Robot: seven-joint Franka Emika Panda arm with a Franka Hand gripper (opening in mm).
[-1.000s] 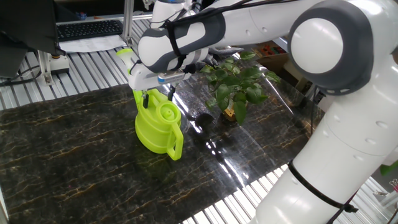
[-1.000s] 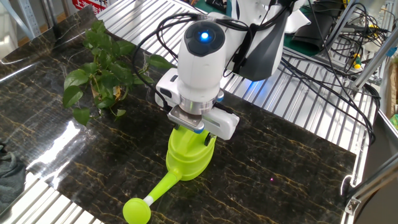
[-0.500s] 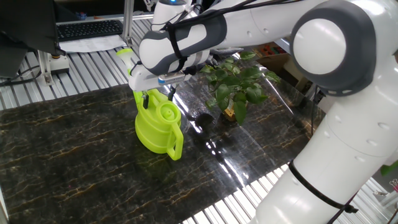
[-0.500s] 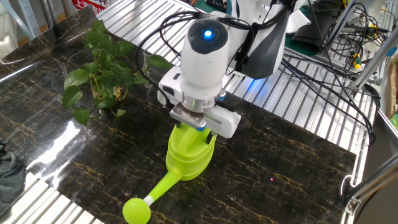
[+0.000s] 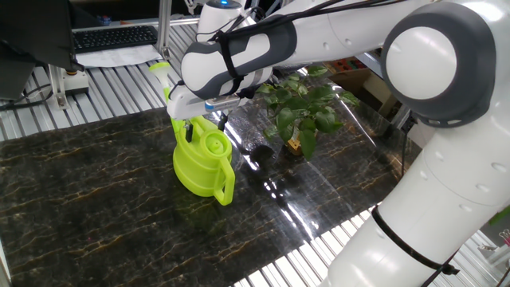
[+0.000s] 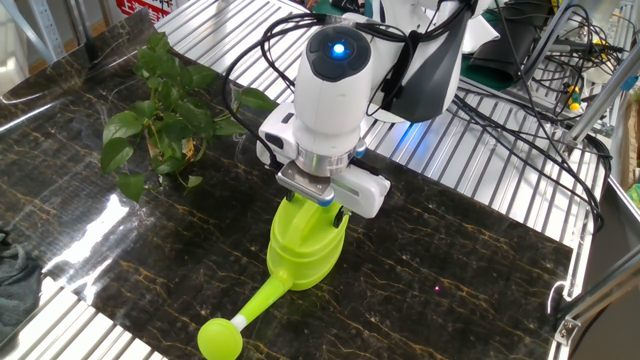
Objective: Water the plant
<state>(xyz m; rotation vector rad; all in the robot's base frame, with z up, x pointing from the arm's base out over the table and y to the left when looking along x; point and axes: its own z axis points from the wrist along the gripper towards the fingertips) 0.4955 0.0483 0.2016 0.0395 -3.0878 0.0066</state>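
Note:
The plant (image 5: 304,110) has broad dark green leaves and a yellow-orange tag (image 5: 294,146) at its base; it stands at the right of the dark marble top and also shows in the other fixed view (image 6: 160,115). A lime-green watering can (image 5: 202,163) stands upright on the marble, left of the plant. In the other fixed view the can (image 6: 305,252) points its spout and round rose (image 6: 220,337) toward the front edge. My gripper (image 5: 205,125) hangs just over the can's top (image 6: 325,207). Its fingers are spread to either side of the can's upper part.
A keyboard (image 5: 111,36) and papers lie on the slatted metal table behind the marble. A grey cloth (image 6: 10,270) lies at the marble's left edge. Cables (image 6: 560,60) and a metal frame stand at the back right.
My gripper and wrist have barely moved over the can. The can and the plant have not moved.

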